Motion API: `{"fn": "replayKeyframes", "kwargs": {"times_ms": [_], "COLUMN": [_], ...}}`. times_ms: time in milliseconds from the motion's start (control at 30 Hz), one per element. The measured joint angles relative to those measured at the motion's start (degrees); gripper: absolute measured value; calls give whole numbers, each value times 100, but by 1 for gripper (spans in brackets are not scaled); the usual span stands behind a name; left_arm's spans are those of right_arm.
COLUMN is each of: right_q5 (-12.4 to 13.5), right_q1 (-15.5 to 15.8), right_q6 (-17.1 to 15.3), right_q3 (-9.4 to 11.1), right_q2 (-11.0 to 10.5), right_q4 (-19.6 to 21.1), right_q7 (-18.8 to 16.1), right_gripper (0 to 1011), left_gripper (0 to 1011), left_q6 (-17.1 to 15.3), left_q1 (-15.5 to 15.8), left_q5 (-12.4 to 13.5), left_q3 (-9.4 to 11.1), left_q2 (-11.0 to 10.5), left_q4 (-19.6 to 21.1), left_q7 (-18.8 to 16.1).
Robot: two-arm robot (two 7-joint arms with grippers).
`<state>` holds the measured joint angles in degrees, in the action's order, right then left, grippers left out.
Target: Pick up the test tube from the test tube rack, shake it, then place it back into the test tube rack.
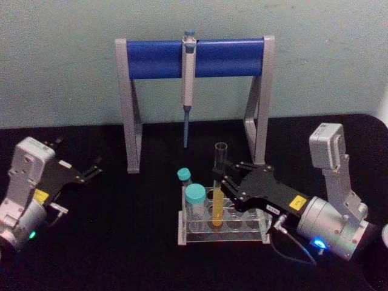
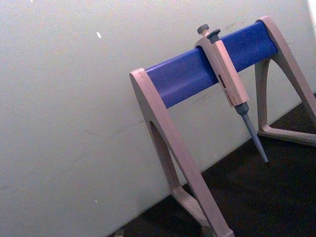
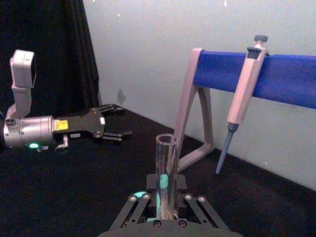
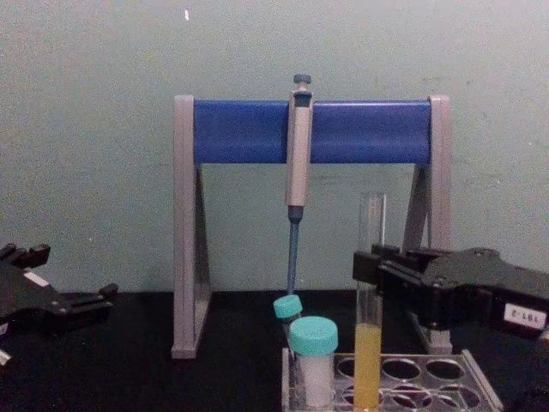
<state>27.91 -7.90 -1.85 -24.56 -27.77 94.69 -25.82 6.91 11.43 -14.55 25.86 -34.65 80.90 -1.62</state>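
From the head, the right gripper [image 1: 223,180] was in at the test tube [image 1: 219,188], which stood upright in the test tube rack [image 1: 223,235]; its fingers flanked the glass mid-height, and they'd clenched on it. From the right wrist, the left gripper [image 3: 118,123] sat parked, fingers released. From the chest: thin, slick, fragile, uncapped glass, so grip above the liquid, gently.

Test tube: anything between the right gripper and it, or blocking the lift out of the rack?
Nothing visible. The right gripper is already at the test tube, fingers either side of the glass above the test tube rack. The teal-capped vials stand on the tube's far side from the gripper. Above the tube is open air.
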Motion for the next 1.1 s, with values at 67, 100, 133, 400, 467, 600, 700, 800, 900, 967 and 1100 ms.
{"fn": "replayKeyframes", "kwargs": {"times_ms": [67, 100, 133, 400, 467, 600, 700, 800, 900, 967, 1100], "right_q5": [-18, -24, -34, -146, -156, -173, -188, -197, -207, -214, -229], "right_q1": [0, 0, 0, 30, 44, 63, 76, 86, 90, 93, 96], "right_q6": [2, 2, 3, 14, 14, 5, -6, -22, -34, -46, -50], "right_q3": [-7, -8, -10, -32, -36, -41, -42, -41, -39, -36, -27], "right_q2": [17, 21, 24, 62, 71, 91, 110, 123, 132, 139, 154], "right_q4": [-37, -49, -59, -129, -142, -174, -202, -217, -230, -235, -246], "right_q7": [-2, -3, -4, 1, 2, -1, -4, 0, 1, 2, 4], "right_gripper": [216, 216, 216, 217, 216, 216, 216, 217, 216, 216, 216], "left_gripper": [1001, 1001, 1001, 1001, 1001, 1001, 1001, 1001, 1001, 1001, 1001], "left_q6": [0, 0, 0, 0, 0, 0, 0, 0, 0, 0, 0], "left_q1": [0, 0, 0, 0, 0, 0, 0, 0, 0, -1, 0], "left_q5": [0, 0, 0, 0, 0, 0, 0, 0, 0, 0, 0], "left_q3": [0, 0, 0, 0, 0, 0, 0, 0, 0, 0, 0], "left_q2": [0, 0, 0, 0, 0, 0, 0, 0, 0, 0, 0], "left_q4": [0, 0, 0, 0, 0, 0, 0, 0, 0, 0, 0], "left_q7": [0, 0, 0, 0, 0, 0, 0, 0, 0, 0, 0]}}
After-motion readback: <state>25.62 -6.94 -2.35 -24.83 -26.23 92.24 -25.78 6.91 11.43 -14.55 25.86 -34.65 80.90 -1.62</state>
